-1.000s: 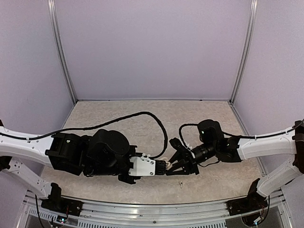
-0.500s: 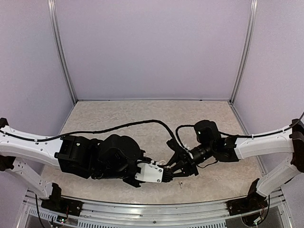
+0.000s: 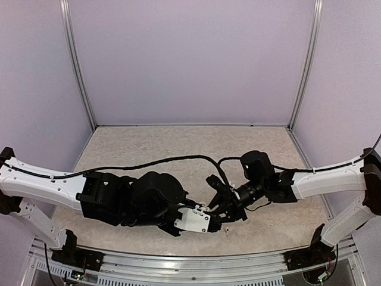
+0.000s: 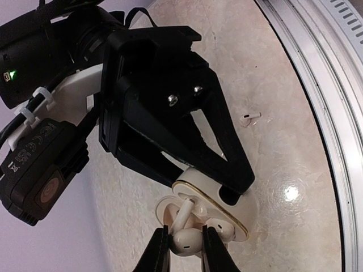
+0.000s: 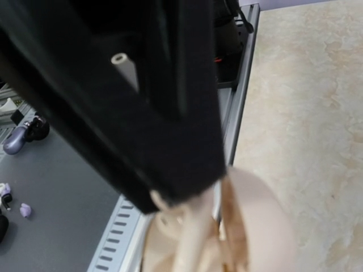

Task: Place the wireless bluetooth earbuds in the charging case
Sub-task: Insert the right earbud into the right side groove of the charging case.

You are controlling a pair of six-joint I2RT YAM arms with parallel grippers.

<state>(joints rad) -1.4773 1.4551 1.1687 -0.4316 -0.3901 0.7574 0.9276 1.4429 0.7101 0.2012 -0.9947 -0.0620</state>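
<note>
One earbud (image 4: 187, 243) is pinched between the fingers (image 4: 159, 250) of the left claw (image 4: 186, 232), which is closed down to the bud's width. The bud's rounded head sits between the fingertips. Its stem points toward 12 o'clock, into the open charging case (image 4: 211, 201), and whether it is fully seated cannot be told.

A second pale bud-like shape (image 4: 222, 228) lies in the case just at 3 o'clock of the held one, but it is too small to read with certainty.

The case is a pale, pebble-shaped shell with a gold rim. It stands open and tilted above the worktop (image 4: 272, 147). The right claw (image 4: 211, 180) reaches it from 11 o'clock in the left wrist view and is closed tight on the case's edge, with one black finger on either side.

In the right wrist view the case (image 5: 258, 226) shows only as a blurred pinkish mass at 5 o'clock. A pale stem (image 5: 191, 238) is beside it, and the claw's own black finger fills most of the frame.

A loose earbud (image 4: 249, 118) lies alone on the worktop at 1 o'clock from the case, apart from both claws.

From the top view the left claw (image 3: 218, 222) and the right claw (image 3: 225, 210) meet tip to tip near the worktop's near edge, at roughly 6 o'clock of its middle. The loose earbud (image 3: 227, 232) lies just at 5 o'clock of them, close to the metal rail (image 3: 196, 257).
</note>
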